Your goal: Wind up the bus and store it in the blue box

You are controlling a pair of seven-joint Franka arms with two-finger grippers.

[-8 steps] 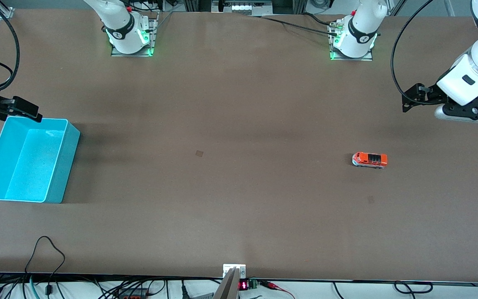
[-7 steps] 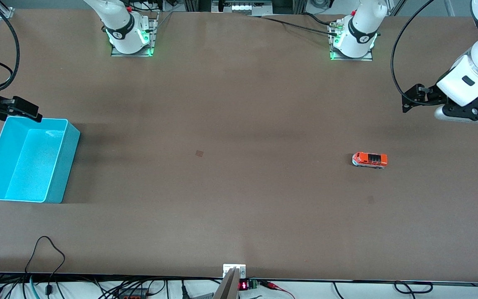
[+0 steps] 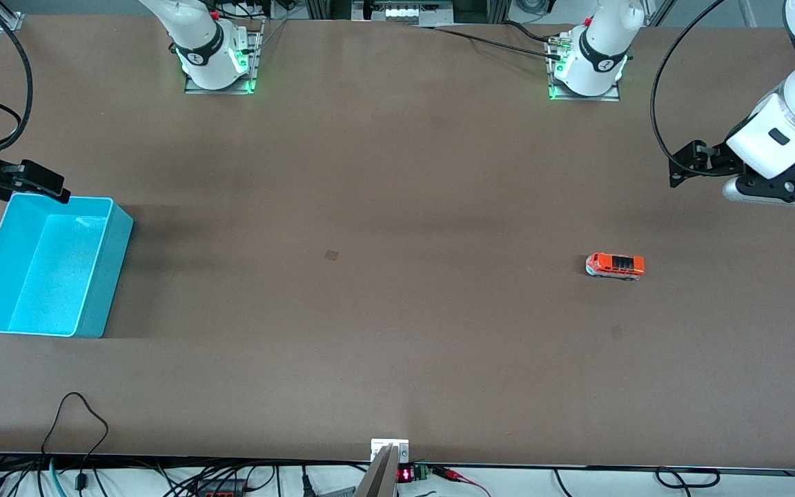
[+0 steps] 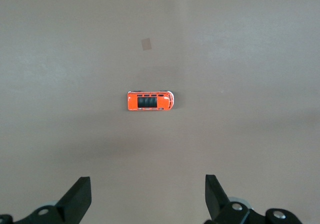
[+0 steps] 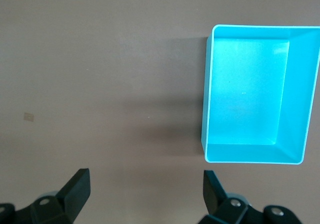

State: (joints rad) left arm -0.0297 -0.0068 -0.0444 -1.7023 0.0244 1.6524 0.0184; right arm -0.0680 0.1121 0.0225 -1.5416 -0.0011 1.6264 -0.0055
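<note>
A: How far along is it?

B: Nothing looks done yet. The bus sits untouched on the surface toward the left arm's end, well apart from the blue box, which stands empty at the right arm's end.

A: And the grippers?

B: The left gripper hangs above the bus, jaws spread and holding nothing. The right gripper waits beside the box, also spread wide. Winding, lifting and storing all remain, probably left arm first.
</note>
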